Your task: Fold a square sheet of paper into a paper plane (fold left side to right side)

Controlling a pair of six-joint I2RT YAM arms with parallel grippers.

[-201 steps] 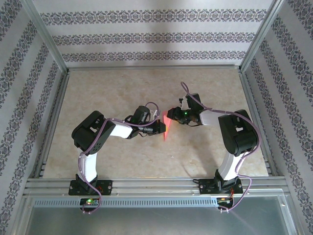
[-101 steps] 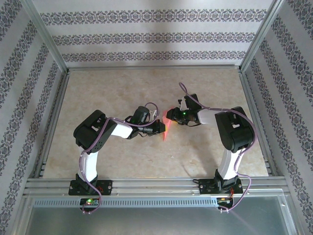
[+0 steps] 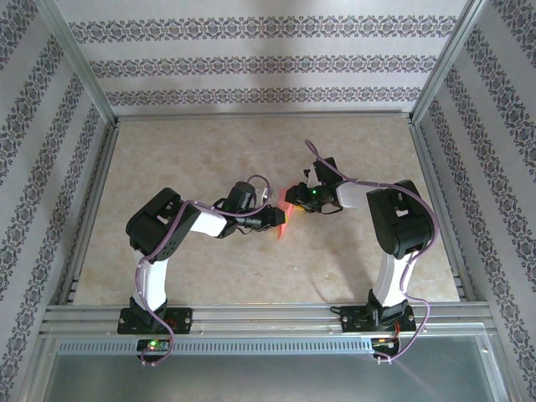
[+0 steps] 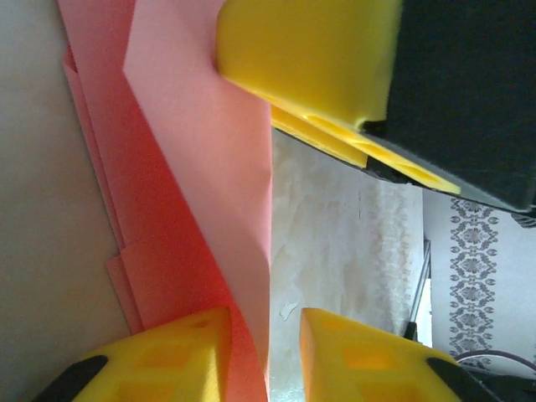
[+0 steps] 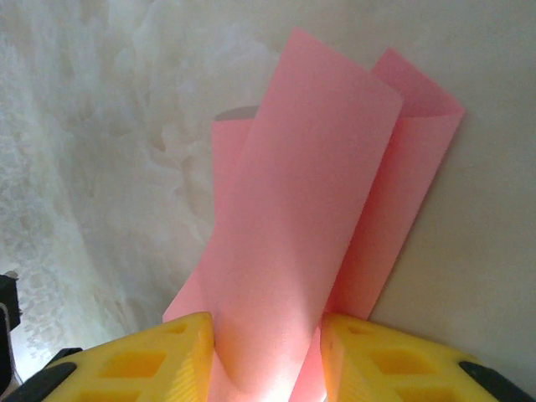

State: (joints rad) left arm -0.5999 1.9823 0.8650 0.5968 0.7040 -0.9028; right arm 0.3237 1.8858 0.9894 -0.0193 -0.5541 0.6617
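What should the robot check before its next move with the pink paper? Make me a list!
1. Right gripper pinches the paper: ok.
2. Left gripper open, jaws apart around a paper edge: ok.
3. Paper pressed flat with a sharp crease: not ok, it bulges in a loop.
4. Paper edges lined up: cannot tell.
5. Both grippers not bumping each other: cannot tell, they sit very close.
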